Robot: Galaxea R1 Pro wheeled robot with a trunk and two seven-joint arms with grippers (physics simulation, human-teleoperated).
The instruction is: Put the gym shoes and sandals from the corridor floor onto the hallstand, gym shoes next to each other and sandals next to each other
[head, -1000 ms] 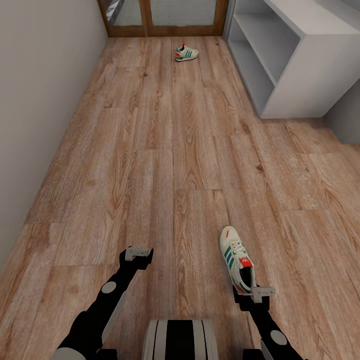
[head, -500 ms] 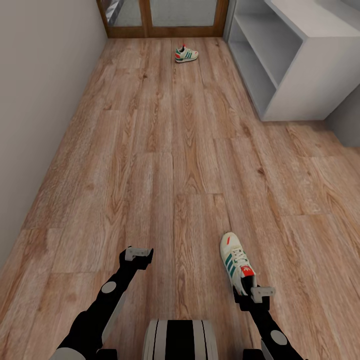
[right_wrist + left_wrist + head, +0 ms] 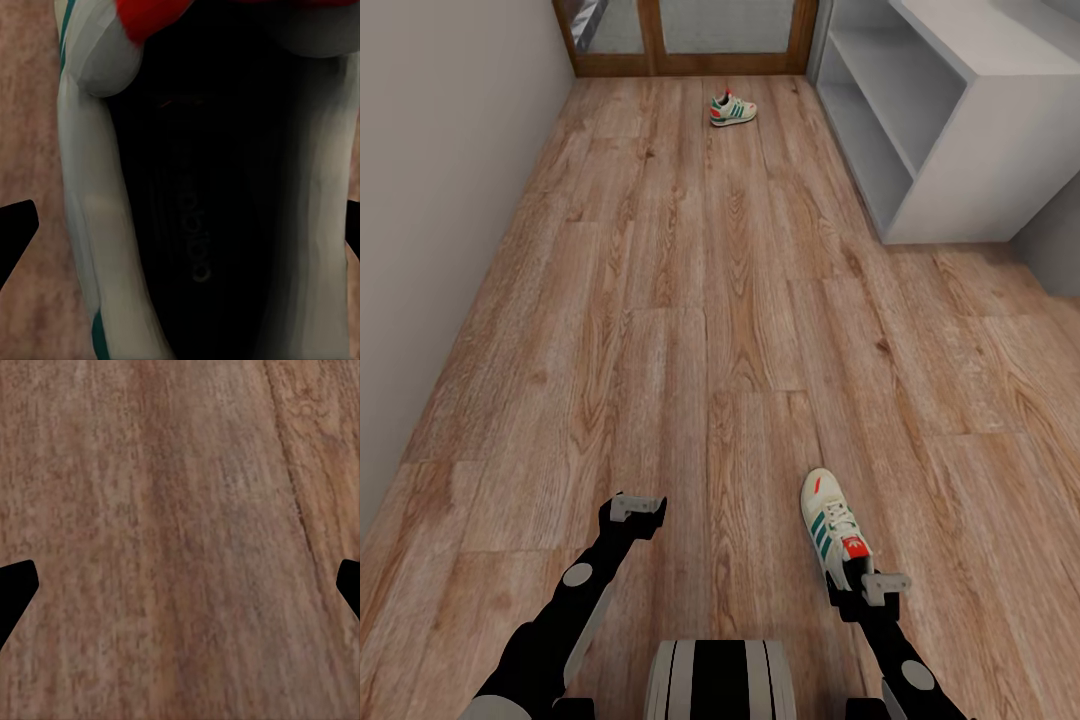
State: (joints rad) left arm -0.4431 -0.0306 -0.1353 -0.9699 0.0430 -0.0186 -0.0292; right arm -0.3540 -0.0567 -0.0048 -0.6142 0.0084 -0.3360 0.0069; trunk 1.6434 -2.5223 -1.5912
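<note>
Gym shoe (image 3: pixel 834 528) on corridor floor (image 3: pixel 700 300) at lower right of frame, right gripper (image 3: pixel 865 597) spread wide directly over its heel opening, second gym shoe (image 3: pixel 732 108) at top centre near hallstand (image 3: pixel 950 150), left gripper (image 3: pixel 632 515) wide open above bare planks.

1. A plain pale wall (image 3: pixel 440 220) runs along the corridor from about 7 o'clock up to 11 o'clock in the head view (bare, no marks on it).
2. A wood-framed glazed door (image 3: pixel 685 40) stands at 12 o'clock, its brown frame meeting the boards.
3. A grey wall section (image 3: pixel 1055 245) shows at 3 o'clock.
</note>
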